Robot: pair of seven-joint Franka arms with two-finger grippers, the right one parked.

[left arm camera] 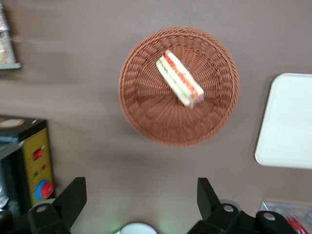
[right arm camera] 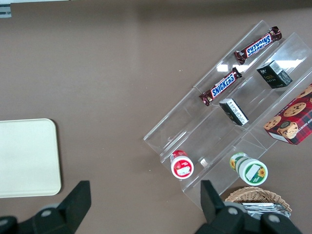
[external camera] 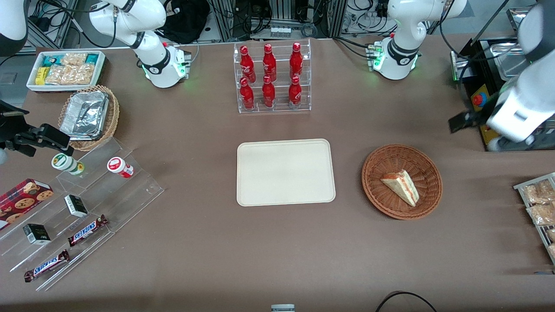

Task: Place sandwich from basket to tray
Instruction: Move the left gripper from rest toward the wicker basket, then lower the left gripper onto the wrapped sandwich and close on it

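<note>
Sandwich (external camera: 402, 185) lies in the round brown basket (external camera: 377, 161), on its side, a white bread wedge with red-orange and green filling showing along the cut edge. It sits a bit off the basket's middle, touching the woven floor only; nothing grips it. The basket rests on the brown table (external camera: 208, 242), toward the working arm's end.

The tray (external camera: 285, 171) lies flat beside the basket, near the table's middle, apart from it with a strip of bare table between. Nothing lies on it.

The left gripper (left arm camera: 141, 195) hangs in the air above the table, farther from the front camera than the basket and well apart from the sandwich. In the wrist view both dark fingers (left arm camera: 73, 195) stand wide apart with only table between them; they hold nothing. The sandwich (left arm camera: 179, 78) and basket (left arm camera: 146, 112) show whole ahead of the fingers, not between them. A corner of the tray (left arm camera: 285, 122) shows beside the basket there. In the front view the arm's white wrist (external camera: 518, 112) is blurred at the working arm's end of the table, above a black and yellow box with a red button (external camera: 478, 100).

Farther from the front camera than the tray stands a clear rack of red bottles (external camera: 271, 78).
</note>
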